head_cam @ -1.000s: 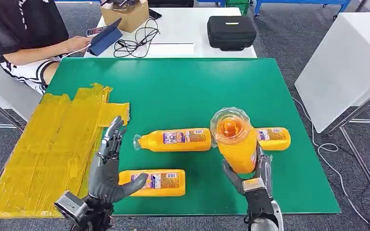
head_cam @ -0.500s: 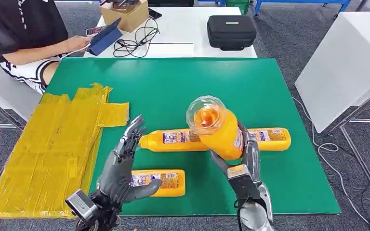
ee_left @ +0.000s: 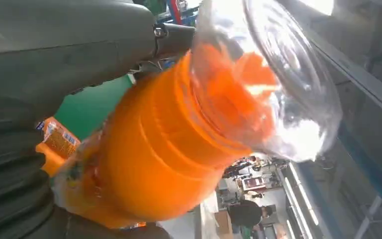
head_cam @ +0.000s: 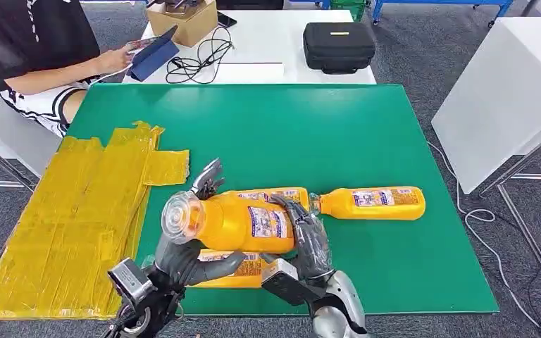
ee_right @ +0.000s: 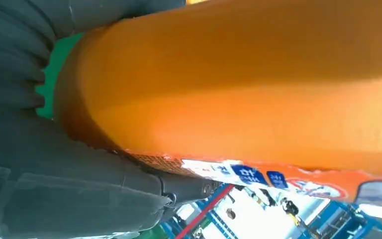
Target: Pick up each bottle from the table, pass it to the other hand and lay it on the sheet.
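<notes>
Green worktop (head_cam: pixel 366 134) carries 3 orange bottles lying flat; none rests on the yellow sheet (head_cam: pixel 63 211). Above the near edge, the right hand (head_cam: pixel 306 236) grasps a 4th bottle (head_cam: pixel 236 222) sideways; the left hand (head_cam: pixel 190 246) is open beside its capped end, handover apparently underway.

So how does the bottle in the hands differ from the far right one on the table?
The held bottle is up off the table, gripped by the right hand with the left hand at its cap end; the far right bottle lies flat on the green table, untouched. The held one's clear cap points toward the yellow sheet, and it looks bigger, being nearer the camera. Both are orange with labels.
</notes>
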Tool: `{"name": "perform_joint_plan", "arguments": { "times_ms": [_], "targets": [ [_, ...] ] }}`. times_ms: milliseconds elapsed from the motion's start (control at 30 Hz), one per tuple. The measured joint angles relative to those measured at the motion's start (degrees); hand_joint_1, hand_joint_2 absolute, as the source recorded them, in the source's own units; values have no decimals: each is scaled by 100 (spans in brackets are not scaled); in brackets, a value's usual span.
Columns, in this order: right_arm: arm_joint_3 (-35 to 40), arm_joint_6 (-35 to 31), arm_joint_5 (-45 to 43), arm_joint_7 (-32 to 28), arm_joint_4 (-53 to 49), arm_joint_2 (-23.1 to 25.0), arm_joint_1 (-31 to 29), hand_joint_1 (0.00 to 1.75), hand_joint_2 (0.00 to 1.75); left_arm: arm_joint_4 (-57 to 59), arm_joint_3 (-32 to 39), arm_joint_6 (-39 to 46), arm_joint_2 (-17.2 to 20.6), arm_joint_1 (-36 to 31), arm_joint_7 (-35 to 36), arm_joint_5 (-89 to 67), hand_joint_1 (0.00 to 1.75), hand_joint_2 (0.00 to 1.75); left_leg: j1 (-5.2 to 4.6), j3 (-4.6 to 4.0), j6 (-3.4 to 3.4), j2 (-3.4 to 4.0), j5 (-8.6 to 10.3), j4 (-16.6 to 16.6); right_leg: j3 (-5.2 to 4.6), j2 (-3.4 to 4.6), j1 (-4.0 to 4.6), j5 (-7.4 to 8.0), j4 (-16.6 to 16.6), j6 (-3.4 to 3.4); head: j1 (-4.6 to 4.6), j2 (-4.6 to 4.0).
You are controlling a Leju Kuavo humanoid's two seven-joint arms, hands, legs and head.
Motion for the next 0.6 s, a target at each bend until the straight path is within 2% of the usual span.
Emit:
{"name": "perform_joint_plan", "arguments": {
  "times_ms": [233, 467, 600],
  "targets": [
    [79, 15, 9, 2, 109, 2, -35, 175, 175, 50, -4, 0, 0, -10, 0, 2, 0, 175, -1, -1, 0, 0, 0, 1, 0, 0, -2, 0, 0, 0, 0, 0],
    [351, 652, -154, 79, 356, 2, -109, 175, 175, 131, -20, -7, -4, -20, 11, 87, 0, 175, -1, 0, 0, 0, 0, 0, -1, 0, 1, 0, 0, 0, 0, 0],
    [461, 717, -288, 79, 479, 0, -164, 175, 175, 190, -17, 0, -4, -18, 11, 101, 0, 175, 0, -1, 0, 0, 0, 0, -1, 0, 1, 0, 0, 0, 0, 0]
  ]
}}
